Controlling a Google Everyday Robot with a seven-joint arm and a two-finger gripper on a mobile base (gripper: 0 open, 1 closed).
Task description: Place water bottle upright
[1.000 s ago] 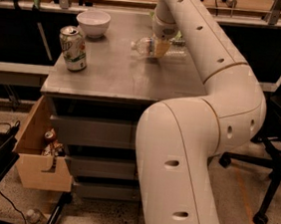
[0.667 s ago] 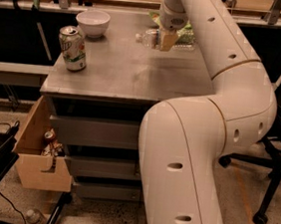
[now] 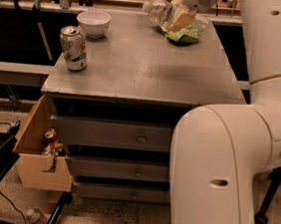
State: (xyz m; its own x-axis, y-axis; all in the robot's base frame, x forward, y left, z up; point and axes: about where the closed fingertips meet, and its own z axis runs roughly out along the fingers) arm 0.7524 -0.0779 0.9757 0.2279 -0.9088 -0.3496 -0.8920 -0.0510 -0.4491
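Observation:
The water bottle [image 3: 157,11] is a small clear plastic bottle. It is held tilted on its side above the far part of the grey table [image 3: 135,68], with its left end sticking out of the gripper. My gripper [image 3: 179,18] is at the top of the view, at the end of the white arm [image 3: 268,42]. It is shut on the bottle's right part, and a tan finger pad [image 3: 181,21] shows against it. The bottle's cap is hidden.
A green crinkly snack bag [image 3: 187,35] lies on the table under the gripper. A green-and-white soda can [image 3: 73,48] stands at the left front and a white bowl [image 3: 93,23] behind it. Drawers [image 3: 138,138] lie below, and an open box [image 3: 43,159] at lower left.
The gripper has lifted the bottle off the table top and carried it up and toward the far edge. The green bag beneath it has come into sight.

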